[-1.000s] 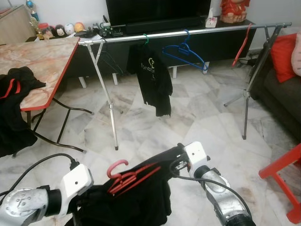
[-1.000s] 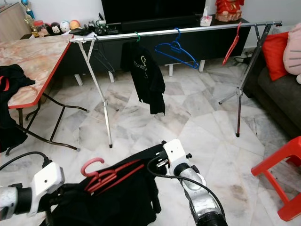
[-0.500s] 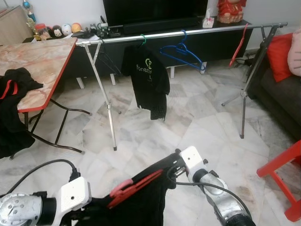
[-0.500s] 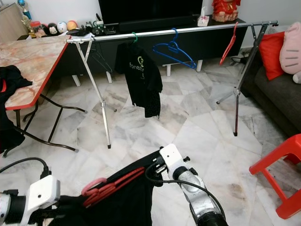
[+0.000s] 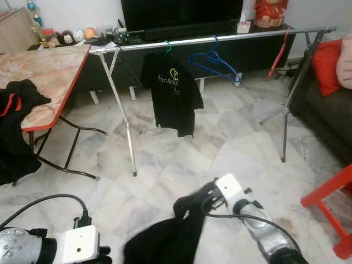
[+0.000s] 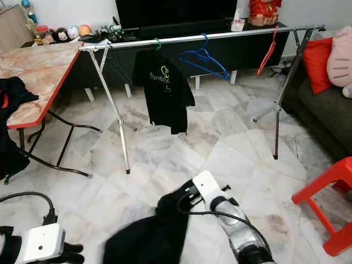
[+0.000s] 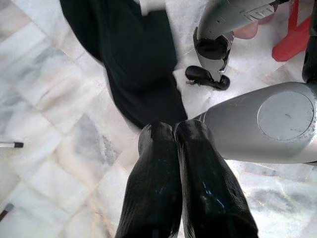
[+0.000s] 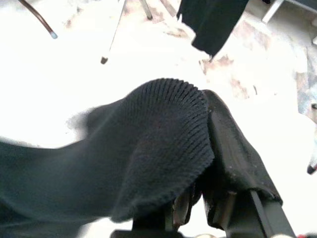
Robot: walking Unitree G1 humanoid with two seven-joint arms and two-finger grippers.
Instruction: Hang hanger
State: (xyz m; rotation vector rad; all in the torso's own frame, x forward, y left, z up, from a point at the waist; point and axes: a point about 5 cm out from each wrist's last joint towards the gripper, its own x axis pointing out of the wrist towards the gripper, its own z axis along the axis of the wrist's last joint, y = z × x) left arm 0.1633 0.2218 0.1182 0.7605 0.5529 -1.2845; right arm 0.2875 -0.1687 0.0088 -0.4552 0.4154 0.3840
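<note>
One metal rail (image 5: 220,38) on folding legs spans the room. On it, counted: one black T-shirt (image 5: 173,91) on a green hook, one bare blue hanger (image 5: 213,62) just beside the shirt, one red hanger (image 5: 279,52) near the rail's right end. No hanger can be made out in either gripper.

Right gripper (image 6: 184,199), low in front of the rail: fingers clamped on the ribbed edge of a black garment (image 6: 148,234) (soft knit, limp), which sags to the marble floor (image 5: 231,143).

Left gripper (image 7: 176,148), low at the robot's left: two glossy black fingers pressed together, nothing between them.

Left of the rail: one marble-pattern table (image 5: 47,71) with red edging, dark clothes (image 5: 19,129) draped over its near corner.
</note>
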